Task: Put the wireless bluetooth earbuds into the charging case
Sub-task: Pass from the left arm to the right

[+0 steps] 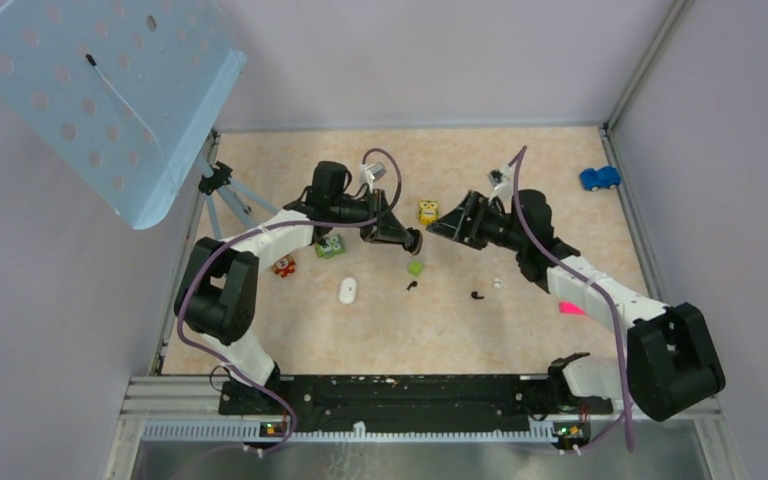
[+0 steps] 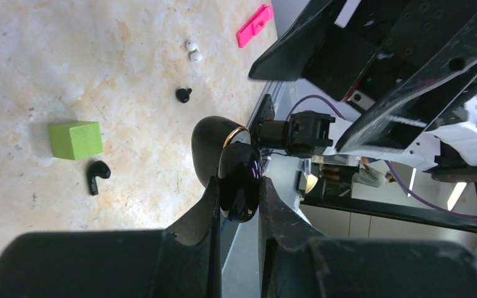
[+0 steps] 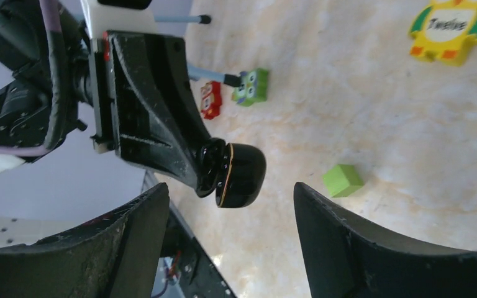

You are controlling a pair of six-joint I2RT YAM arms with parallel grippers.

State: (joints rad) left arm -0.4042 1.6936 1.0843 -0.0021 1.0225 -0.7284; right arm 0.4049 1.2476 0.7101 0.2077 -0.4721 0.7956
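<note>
1. L gripper point(image 2: 239, 208): clenched on the charging case point(image 2: 240, 183). Its fingers point(image 2: 199, 230) pinch one half from both sides, so that half is mostly hidden.
2. Case: glossy black and rounded, w/ a thin gold rim where the 2 halves meet. The free half sticks out past the fingertips. Can't tell if the lid is ajar or shut, as the seam reads differently in each wrist view. Inside not visible.
3. R gripper point(image 1: 432, 228): jaws spread wide, holding nothing. It faces the case w/ its tips just beside it; no contact seen.
4. Both claws meet in the air over the middle of the table point(image 1: 520, 170). Height off the surface is hard to judge.
5. One earbud point(image 2: 97, 176) lies loose on the table just beside the green cube point(image 2: 76, 140), not touching it. The second earbud point(image 2: 184, 94) lies apart, toward the R arm's side, near 2 tiny white bits point(image 2: 192, 51). Both are small, black and comma-shaped w/ a short stem; in the top view they are mere specks.
6. Further out: pink tag point(image 1: 570, 308), white oval object point(image 1: 348, 291), yellow toy point(image 1: 428, 211), blue toy car point(image 1: 600, 178) near the far R corner.
</note>
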